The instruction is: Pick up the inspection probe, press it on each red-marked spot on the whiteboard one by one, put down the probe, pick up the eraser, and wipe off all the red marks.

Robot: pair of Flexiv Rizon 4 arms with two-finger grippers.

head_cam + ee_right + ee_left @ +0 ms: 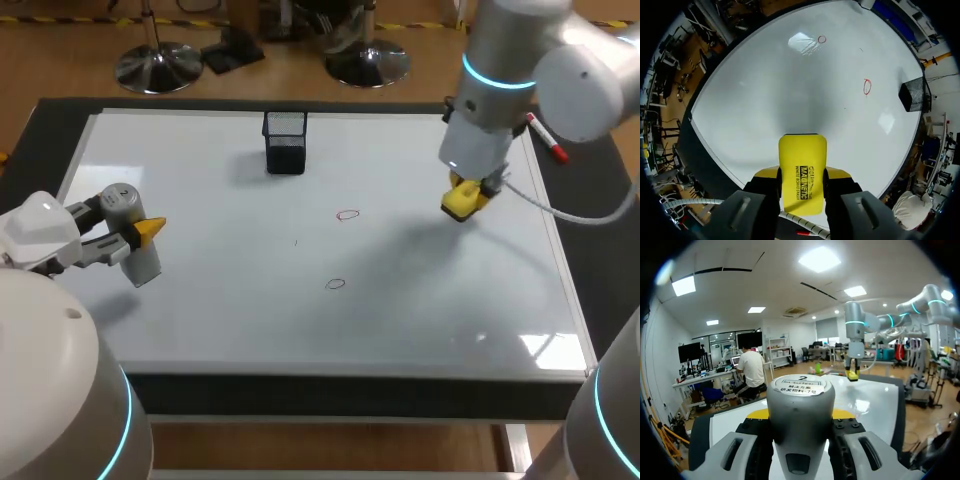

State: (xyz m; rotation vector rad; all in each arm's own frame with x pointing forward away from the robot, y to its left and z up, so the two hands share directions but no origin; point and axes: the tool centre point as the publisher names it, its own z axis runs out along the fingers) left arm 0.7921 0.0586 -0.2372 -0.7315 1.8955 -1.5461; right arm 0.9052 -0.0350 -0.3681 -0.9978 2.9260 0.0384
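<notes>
Now: right gripper (466,195) clamped on yellow eraser (802,172), poised over right part of whiteboard (200,320), likely ready for wiping. Two red marks (347,215) (335,284) near middle, not yet wiped. Left gripper (143,236) clamped on probe (122,200) at board's left side, probably to keep wiping path free.

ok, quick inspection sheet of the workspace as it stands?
Surface: whiteboard; far red mark and near red mark, both unwiped.
Job's things: probe over the board's left side; eraser over its right side.
Clutter: black mesh holder near the far edge; red marker at the right rim.
Hands: left hand shut on probe; right hand shut on eraser.
Cables: white cable loops off the right wrist.
Surroundings: person at a desk, monitors, shelves.
</notes>
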